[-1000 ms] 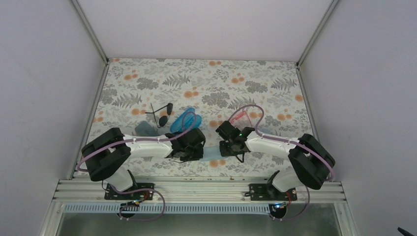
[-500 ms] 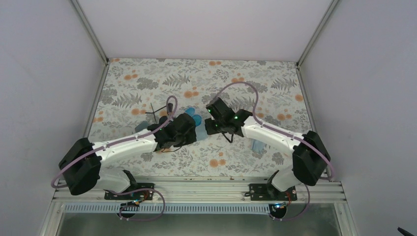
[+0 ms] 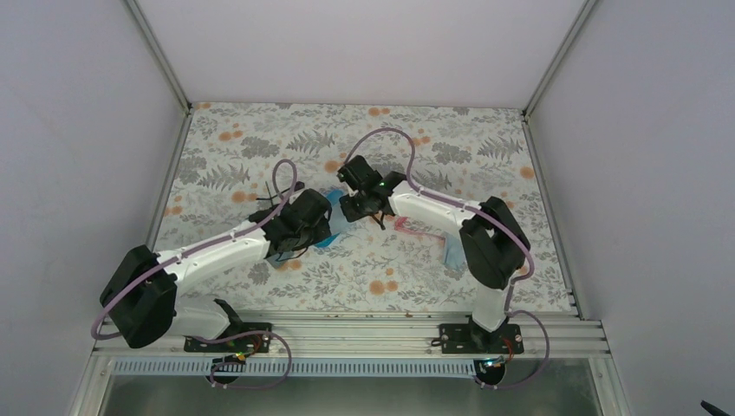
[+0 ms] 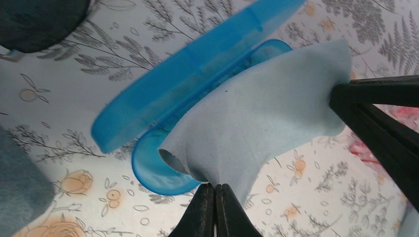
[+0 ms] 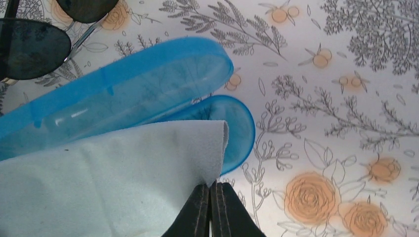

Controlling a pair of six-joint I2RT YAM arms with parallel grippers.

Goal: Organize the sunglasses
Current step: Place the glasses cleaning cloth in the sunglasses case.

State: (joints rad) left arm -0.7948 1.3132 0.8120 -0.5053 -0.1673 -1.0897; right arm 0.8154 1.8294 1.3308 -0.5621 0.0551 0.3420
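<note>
1. Holding a light blue cloth stretched above the open blue case, I have both arms committed to it: the left gripper is clenched on the lower fold, and the right gripper is pinched on a corner.
2. Neither pair is in the blue case. The black sunglasses lie on the table just beyond its lid. The pink sunglasses lie on the table on the opposite side of the case, under the right arm.
3. My reading is that the cloth is meant to line the blue case's tray before a pair goes in.
4. Risks from here:
   - If one arm pulls harder, the cloth may slip from the other pinch, since both grips catch only a thin edge.
   - If the cloth is lowered off-centre, it may drape over the hinge or lid and stop the blue case from closing.
   - A dragging fold could nudge the light blue case toward the black sunglasses.
   - The right arm, swinging back, could sweep the pink sunglasses away from the blue case.
</note>
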